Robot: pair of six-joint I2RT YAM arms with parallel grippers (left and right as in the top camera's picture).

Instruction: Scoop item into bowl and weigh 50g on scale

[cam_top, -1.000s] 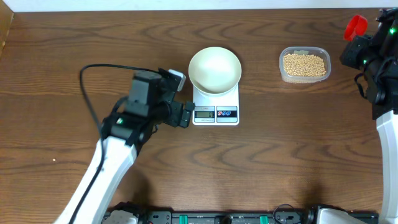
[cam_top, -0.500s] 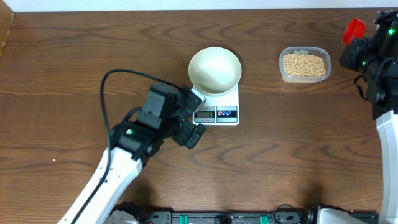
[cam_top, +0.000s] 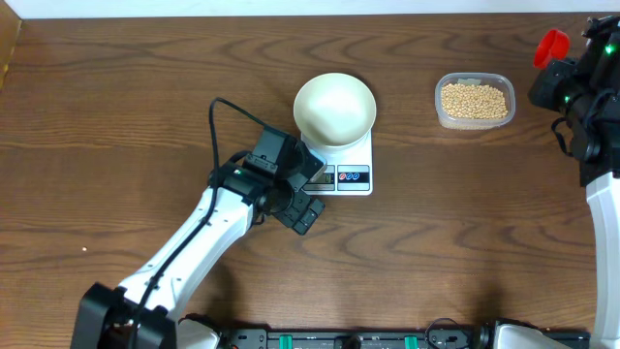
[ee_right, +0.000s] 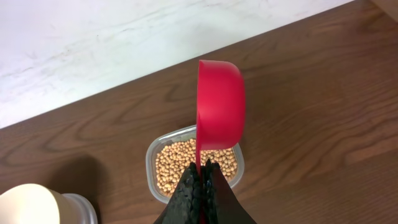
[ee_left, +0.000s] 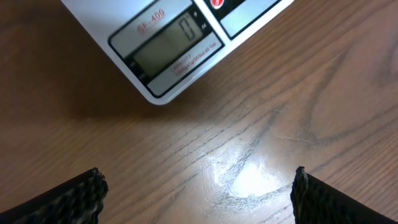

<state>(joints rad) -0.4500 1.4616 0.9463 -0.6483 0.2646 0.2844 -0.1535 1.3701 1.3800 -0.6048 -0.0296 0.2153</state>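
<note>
The white bowl (cam_top: 334,109) stands empty on the white scale (cam_top: 337,173). The scale's display (ee_left: 168,46) reads 0 in the left wrist view. The tan beans (cam_top: 474,100) fill a clear tub (cam_top: 441,114) at the back right. My left gripper (cam_top: 305,211) is open and empty, low over the table just in front of the scale's left corner; its fingertips (ee_left: 81,196) show at the bottom corners of the left wrist view. My right gripper (ee_right: 202,171) is shut on the handle of a red scoop (ee_right: 219,102), held above and right of the tub, with the beans (ee_right: 180,165) below it.
The table's back edge and a pale wall (ee_right: 124,43) lie just behind the tub. A black cable (cam_top: 228,121) loops from the left arm. The bowl's rim (ee_right: 28,202) shows at the lower left of the right wrist view.
My left arm has swung right and forward, bringing its gripper from the scale's left side to just in front of its left corner. The right arm and scoop have not moved.
</note>
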